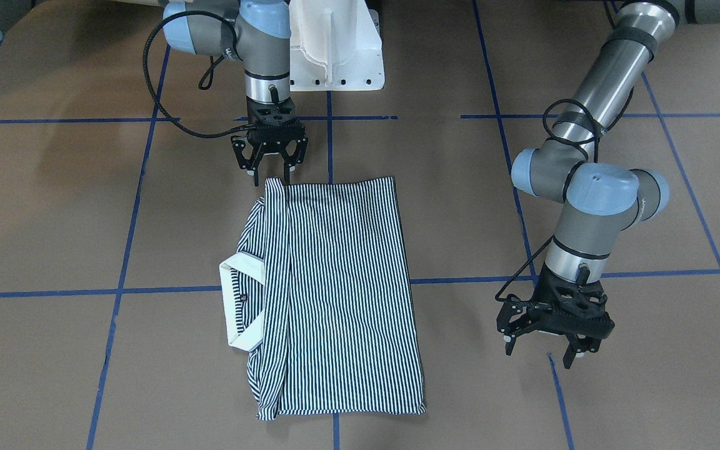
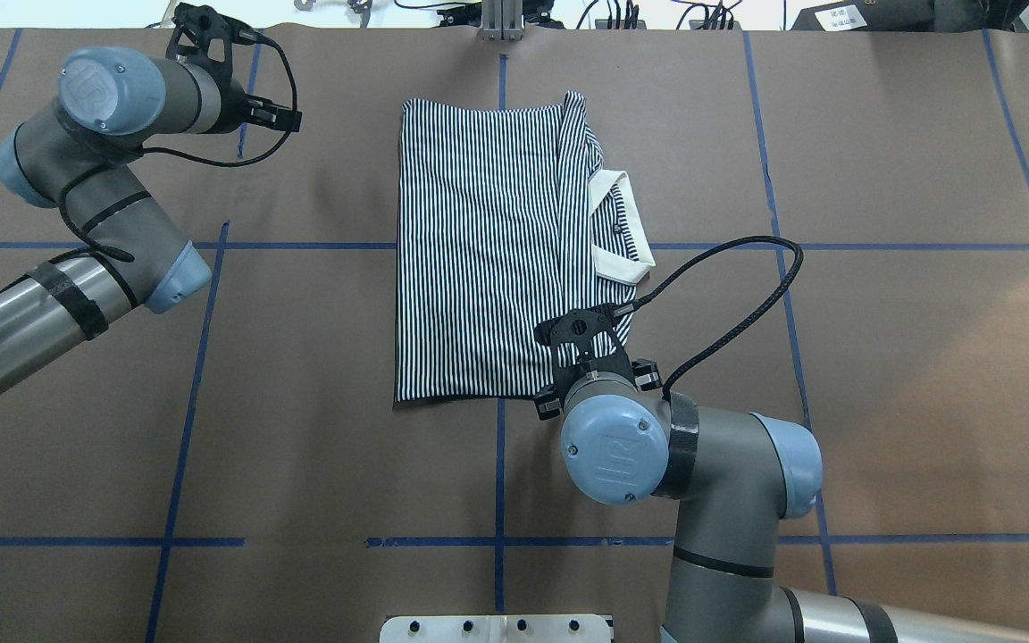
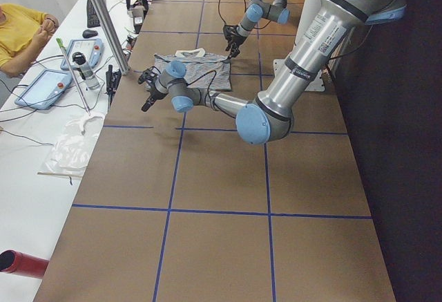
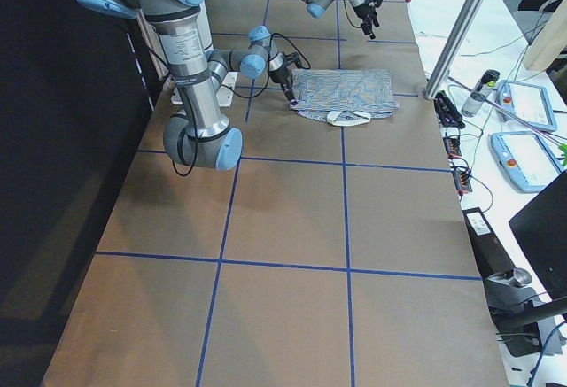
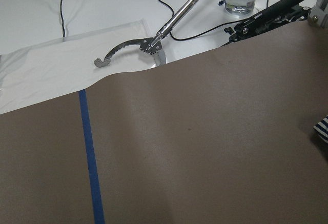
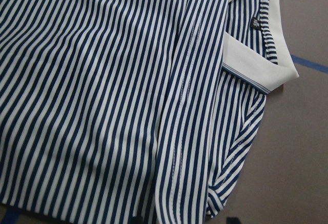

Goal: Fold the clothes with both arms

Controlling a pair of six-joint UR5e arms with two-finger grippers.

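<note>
A brown table (image 1: 54, 206) gridded with blue tape fills the scene. The right gripper (image 1: 270, 172), jaws spread and holding nothing, hangs just over the near right corner of the polo shirt (image 1: 341, 294). The left gripper (image 1: 538, 355), likewise spread and empty, hovers well apart to the shirt's left. The shirt lies folded flat at mid-table, its cream collar (image 1: 235, 306) jutting right.

The navy-and-white striped cloth polo shirt (image 1: 341, 294) lies folded flat in the middle of the brown paper-covered desk (image 1: 54, 206). Its cream collar (image 1: 235, 306) sticks out on the robot's right. The black right tool (image 1: 270, 169) hangs at the shirt's corner nearest the robot. The black left tool (image 1: 540, 355) is well apart on the shirt's left, toward the desk's far side.
</note>
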